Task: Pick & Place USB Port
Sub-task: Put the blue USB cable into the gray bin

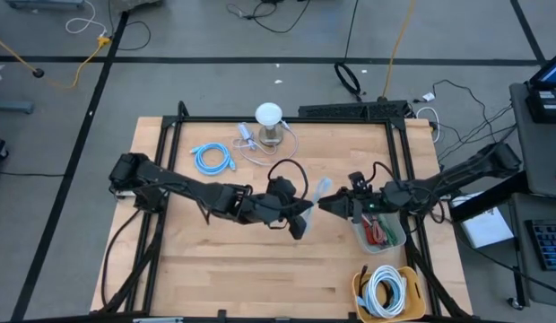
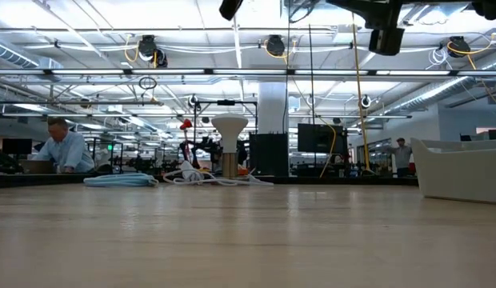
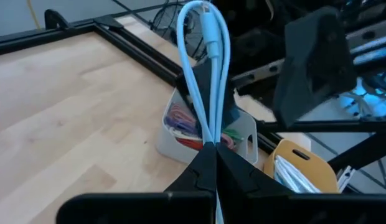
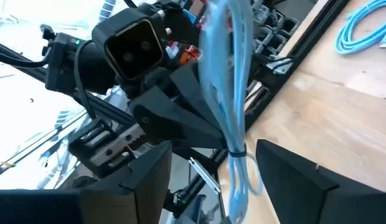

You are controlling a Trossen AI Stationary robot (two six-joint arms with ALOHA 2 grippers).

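Beside the white bin [image 1: 392, 235], my left fingers [image 3: 215, 165] pinch the light-blue cable [image 3: 208, 68]. My right fingers [image 4: 152, 177] stand spread around it, mid-handover; next they must close.

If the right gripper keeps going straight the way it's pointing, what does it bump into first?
Most likely the light blue cable hanging right between its open fingers, held by the left gripper. The right gripper points across the table at it, so the left gripper would come just after, though depth is hard to judge.

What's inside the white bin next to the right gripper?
The white bin holds a tangle of red, green and other coloured cables. The folded light-blue cable, pinched in the left gripper, crosses in front and hides its middle; the bottom is not visible.
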